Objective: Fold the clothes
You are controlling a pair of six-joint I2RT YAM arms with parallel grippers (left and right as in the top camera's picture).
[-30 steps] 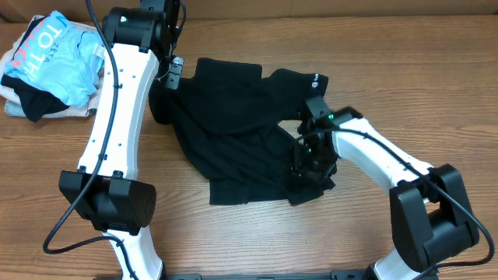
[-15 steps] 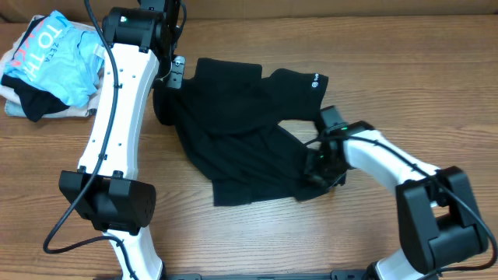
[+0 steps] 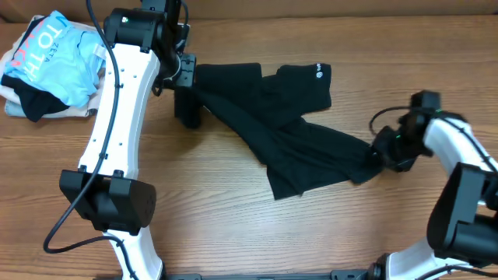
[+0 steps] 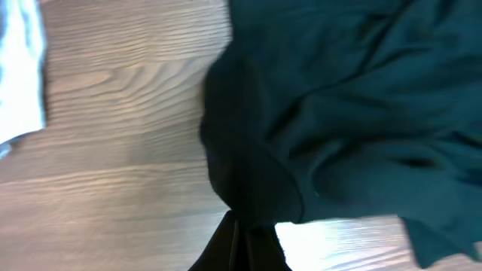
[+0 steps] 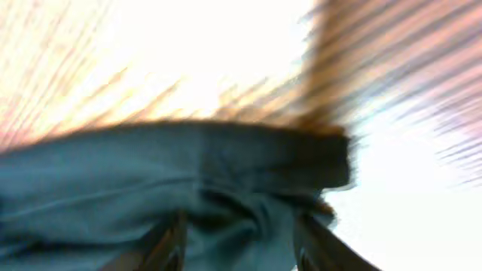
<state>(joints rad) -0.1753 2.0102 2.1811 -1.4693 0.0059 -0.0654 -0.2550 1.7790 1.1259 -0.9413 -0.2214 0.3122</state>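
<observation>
On the wooden surface (image 3: 257,233), the black shirt (image 3: 303,152) lies stretched in a twisted band across the middle. The left tool (image 3: 185,78) is clamped tight on one end; the right tool (image 3: 379,158) is half open at the opposite end.

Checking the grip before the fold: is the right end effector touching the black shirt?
Touching. The right wrist view shows the shirt bunched between the right end effector's fingers.
</observation>
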